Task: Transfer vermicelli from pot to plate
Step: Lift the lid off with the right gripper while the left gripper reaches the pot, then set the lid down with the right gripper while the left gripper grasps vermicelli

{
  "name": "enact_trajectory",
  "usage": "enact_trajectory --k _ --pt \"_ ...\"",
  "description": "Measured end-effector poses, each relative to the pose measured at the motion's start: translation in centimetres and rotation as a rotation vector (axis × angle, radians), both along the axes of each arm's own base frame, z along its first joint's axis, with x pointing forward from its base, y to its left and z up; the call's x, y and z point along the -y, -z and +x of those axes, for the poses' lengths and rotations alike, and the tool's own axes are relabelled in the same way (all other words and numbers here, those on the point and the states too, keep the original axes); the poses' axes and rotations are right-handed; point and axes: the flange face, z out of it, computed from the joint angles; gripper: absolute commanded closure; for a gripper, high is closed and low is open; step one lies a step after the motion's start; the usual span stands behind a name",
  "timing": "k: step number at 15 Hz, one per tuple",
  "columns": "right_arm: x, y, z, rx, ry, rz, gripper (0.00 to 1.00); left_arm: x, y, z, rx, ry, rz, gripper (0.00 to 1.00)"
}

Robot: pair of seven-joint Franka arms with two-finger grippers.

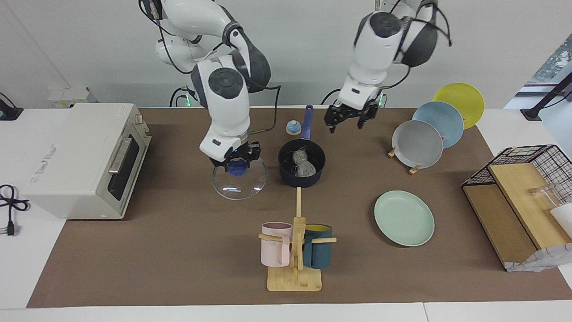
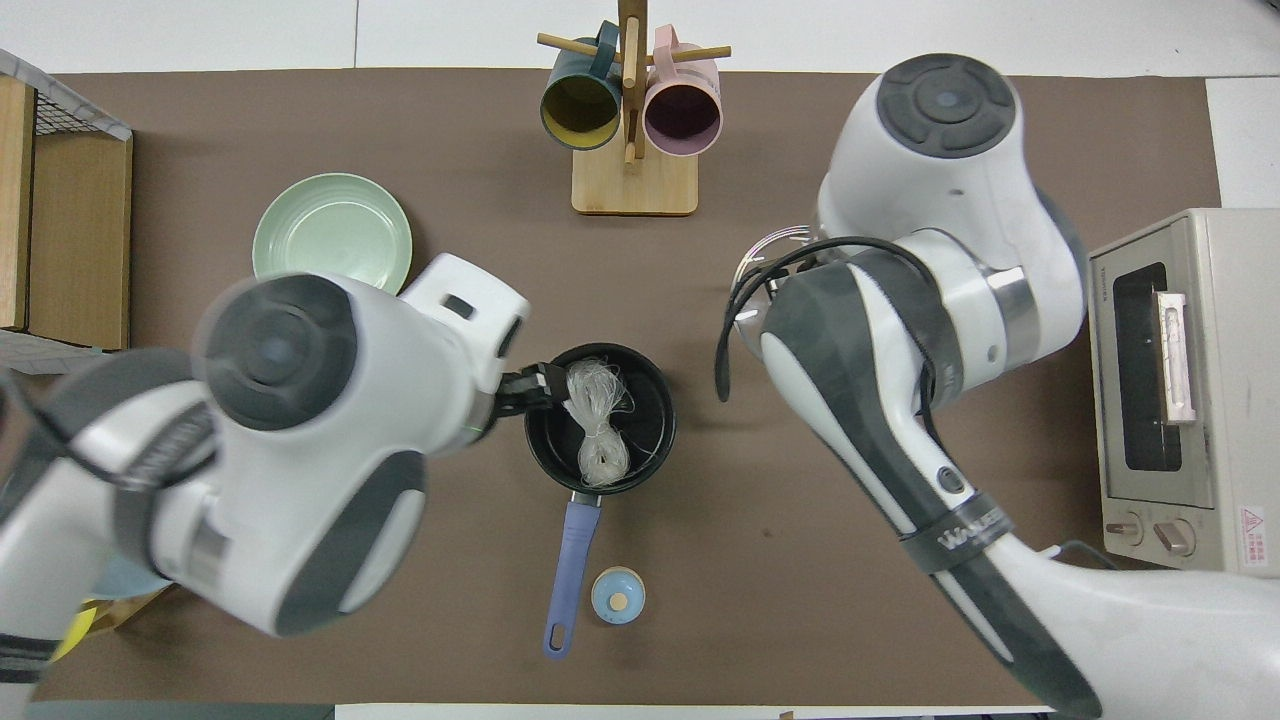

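Note:
The dark navy pot (image 1: 300,180) with its long blue handle (image 2: 570,560) stands mid-table. The vermicelli (image 1: 303,163) lies inside it as one whitish bundle, also seen in the overhead view (image 2: 597,425). The mint-green plate (image 1: 404,218) lies empty, farther from the robots than the pot, toward the left arm's end (image 2: 332,228). My left gripper (image 1: 350,118) is open and empty, raised over the pot's rim (image 2: 540,389). My right gripper (image 1: 237,166) is shut on the blue knob of a glass lid (image 1: 239,184), held raised beside the pot toward the right arm's end.
A toaster oven (image 1: 89,158) sits at the right arm's end. A wooden mug rack (image 1: 295,268) with a pink and a teal mug stands farther out than the pot. Grey, blue and yellow plates (image 1: 418,144) stand in a rack. A wire basket (image 1: 527,197) and a small blue round object (image 1: 293,128) are also here.

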Motion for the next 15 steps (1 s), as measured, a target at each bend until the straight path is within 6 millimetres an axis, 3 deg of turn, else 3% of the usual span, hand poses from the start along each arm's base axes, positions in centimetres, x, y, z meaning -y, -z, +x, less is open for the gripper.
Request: enact_trajectory --k 2,4,11,14,15 --pt "3.9 1.8 0.7 -0.001 -0.019 0.008 0.48 4.0 5.5 -2.2 -0.013 0.006 -0.001 0.0" --pt "6.6 4.3 0.4 0.006 -0.041 0.005 0.48 4.7 8.8 -1.9 -0.022 0.002 -0.002 0.0" --pt "11.5 9.8 -2.9 0.045 -0.079 -0.008 0.48 5.0 13.3 -0.3 -0.019 0.021 -0.015 0.0" --pt "11.9 11.2 -4.2 0.062 -0.083 -0.003 0.48 5.1 15.0 -0.2 -0.029 0.085 -0.007 0.0" --pt "11.9 11.6 -4.6 0.063 -0.084 -0.002 0.48 5.2 15.4 -0.1 -0.026 0.098 -0.008 0.13"
